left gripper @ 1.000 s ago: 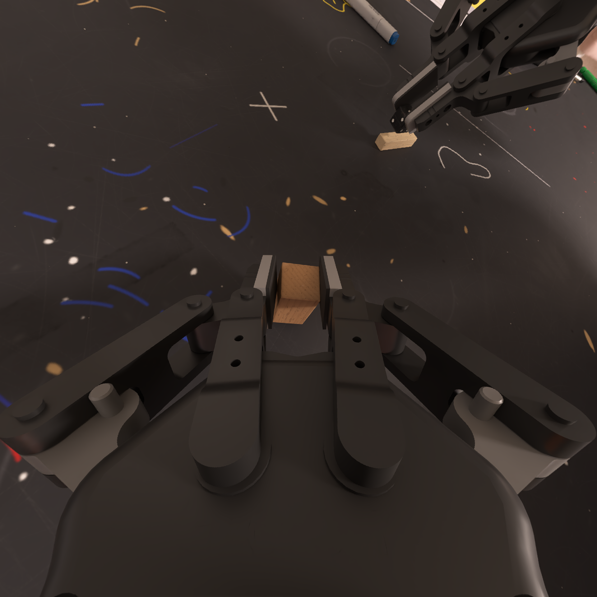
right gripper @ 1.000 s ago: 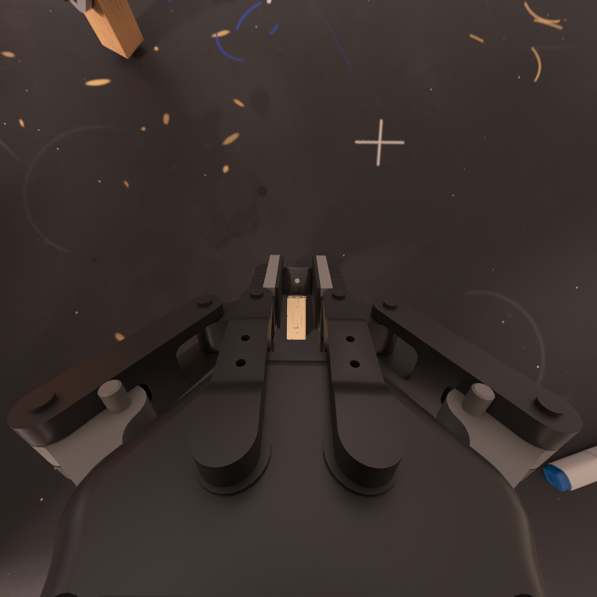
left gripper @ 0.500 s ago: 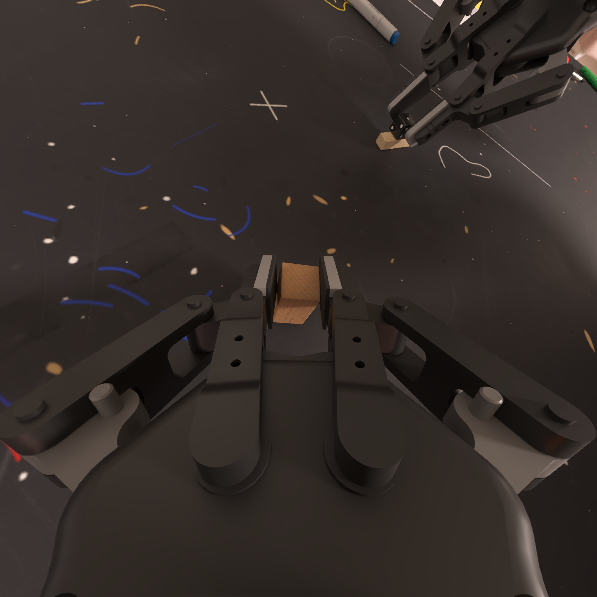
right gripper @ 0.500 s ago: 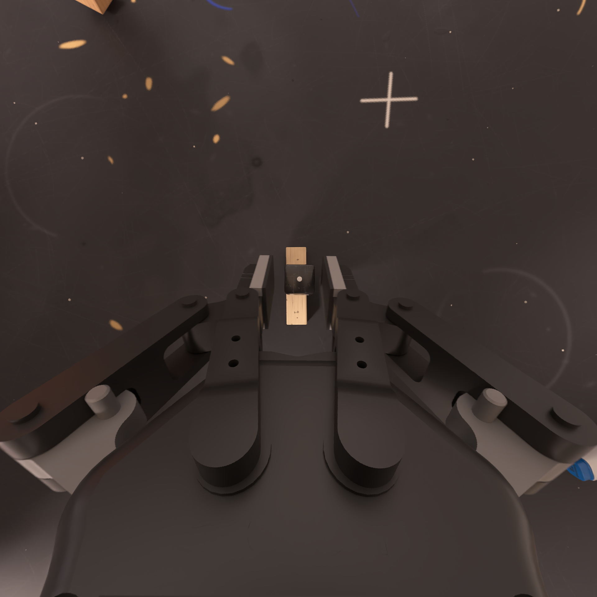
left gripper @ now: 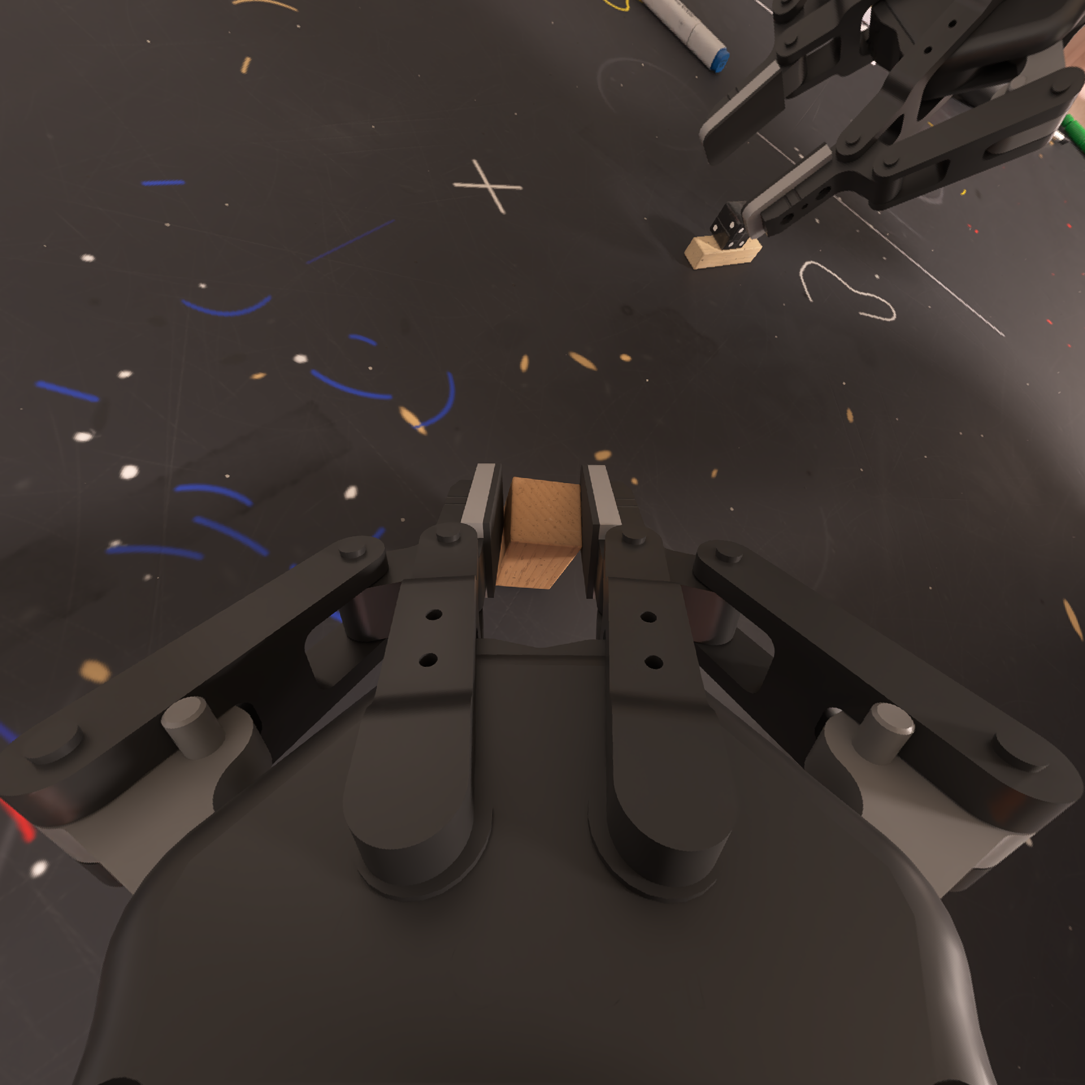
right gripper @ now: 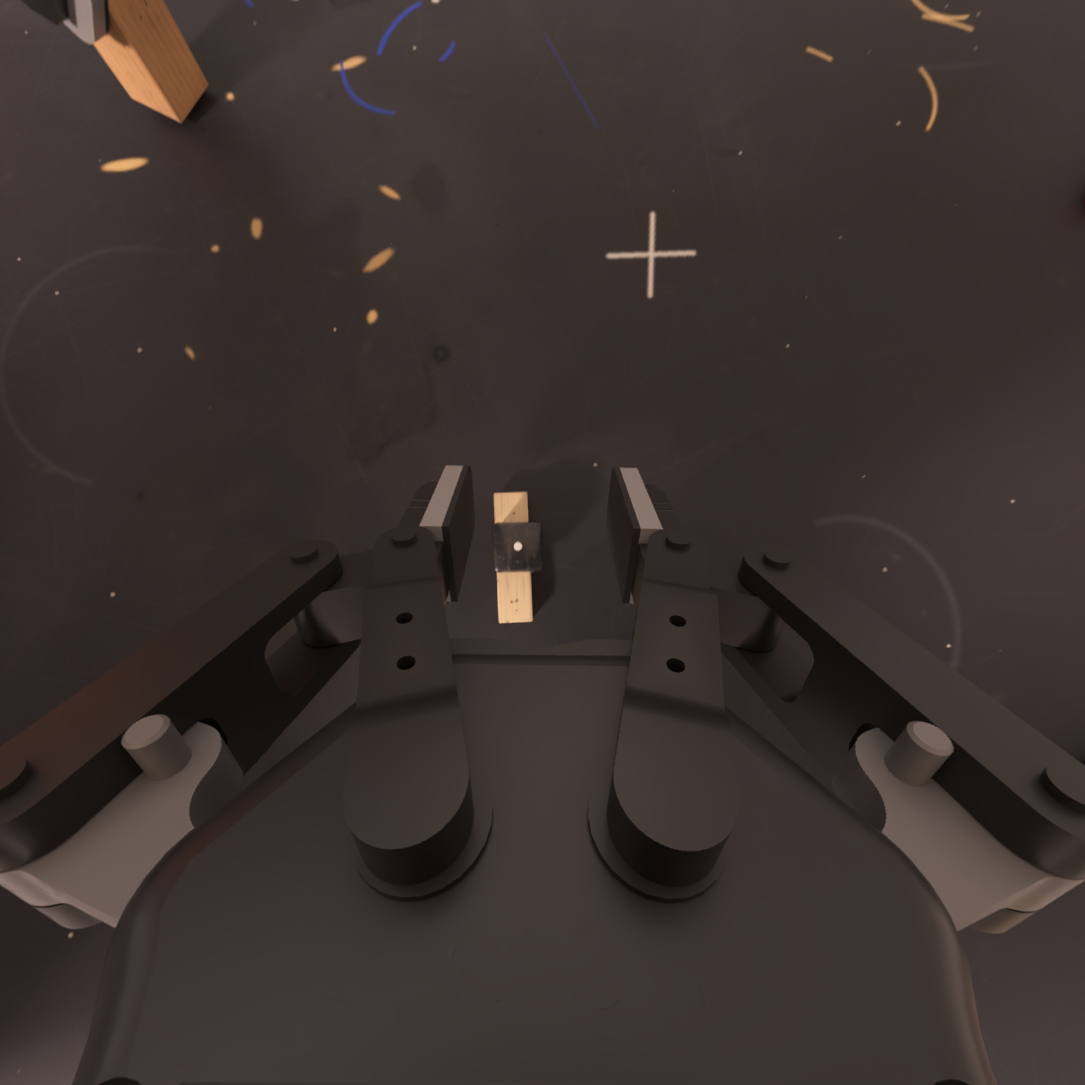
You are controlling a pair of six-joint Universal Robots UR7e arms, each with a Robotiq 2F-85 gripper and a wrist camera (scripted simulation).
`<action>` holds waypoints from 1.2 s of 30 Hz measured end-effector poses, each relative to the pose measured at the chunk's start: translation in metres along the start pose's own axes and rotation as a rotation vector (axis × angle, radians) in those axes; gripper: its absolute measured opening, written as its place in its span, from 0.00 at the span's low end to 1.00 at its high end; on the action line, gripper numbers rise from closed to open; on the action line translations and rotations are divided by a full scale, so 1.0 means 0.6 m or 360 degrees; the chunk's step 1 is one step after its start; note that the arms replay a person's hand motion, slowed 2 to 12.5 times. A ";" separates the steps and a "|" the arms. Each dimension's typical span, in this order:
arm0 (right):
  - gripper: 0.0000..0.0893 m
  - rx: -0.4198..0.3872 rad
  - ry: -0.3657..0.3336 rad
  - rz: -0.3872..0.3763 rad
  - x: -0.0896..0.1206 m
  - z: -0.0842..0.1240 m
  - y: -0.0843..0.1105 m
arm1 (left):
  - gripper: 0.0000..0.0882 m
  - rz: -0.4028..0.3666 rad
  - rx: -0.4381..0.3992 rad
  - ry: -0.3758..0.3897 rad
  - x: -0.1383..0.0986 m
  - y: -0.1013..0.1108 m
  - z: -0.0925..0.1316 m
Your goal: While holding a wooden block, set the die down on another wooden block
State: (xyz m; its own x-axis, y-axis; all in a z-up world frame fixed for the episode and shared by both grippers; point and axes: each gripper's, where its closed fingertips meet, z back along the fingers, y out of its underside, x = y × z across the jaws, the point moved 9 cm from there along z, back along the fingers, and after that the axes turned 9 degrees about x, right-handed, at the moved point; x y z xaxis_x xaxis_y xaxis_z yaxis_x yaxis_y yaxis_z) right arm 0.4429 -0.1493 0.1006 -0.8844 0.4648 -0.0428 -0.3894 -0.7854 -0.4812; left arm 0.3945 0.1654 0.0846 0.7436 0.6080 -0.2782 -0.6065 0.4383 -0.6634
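My left gripper (left gripper: 541, 499) is shut on a brown wooden block (left gripper: 543, 525) and holds it above the dark table. That block also shows at the top left of the right wrist view (right gripper: 150, 64). A black die (right gripper: 516, 547) with white pips rests on a pale flat wooden block (right gripper: 514, 599) lying on the table. My right gripper (right gripper: 540, 499) is open and stands above the die, its fingers apart from it on both sides. In the left wrist view the die (left gripper: 730, 226) sits on the pale block (left gripper: 719, 253) at the far right, beside the right gripper (left gripper: 737, 170).
The table (left gripper: 587, 293) is dark, with blue, orange and white marks and a chalk cross (right gripper: 650, 253). A grey marker with a blue cap (left gripper: 687, 32) lies at the far edge. A green object (left gripper: 1074, 132) shows at the right edge.
My right gripper has opened and let go of the die, which now rests on the pale block, and the gripper has risen slightly. My left gripper has not moved.
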 end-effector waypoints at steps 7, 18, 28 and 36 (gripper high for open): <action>0.47 -0.0049 0.0074 0.0015 0.000 -0.004 -0.023 | 0.27 -0.0001 -0.0001 0.0000 0.000 0.000 0.000; 0.47 -0.0108 0.0113 -0.0045 -0.007 -0.026 -0.062 | 0.27 0.0018 -0.0018 0.0017 0.002 0.000 0.001; 0.46 -0.0064 0.0160 -0.0087 -0.026 -0.051 -0.073 | 0.27 0.0031 -0.0030 0.0028 0.003 0.000 0.003; 0.40 -0.0126 0.0117 -0.0181 -0.038 -0.059 -0.076 | 0.27 0.0045 -0.0034 0.0033 0.004 0.000 0.003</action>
State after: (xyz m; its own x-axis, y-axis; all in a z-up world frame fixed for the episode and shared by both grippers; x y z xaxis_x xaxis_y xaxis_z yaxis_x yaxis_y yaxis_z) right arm 0.4899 -0.1094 0.0924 -0.8134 0.5797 -0.0470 -0.4618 -0.6929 -0.5538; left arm 0.3959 0.1680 0.0851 0.7320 0.6062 -0.3111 -0.6213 0.4065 -0.6699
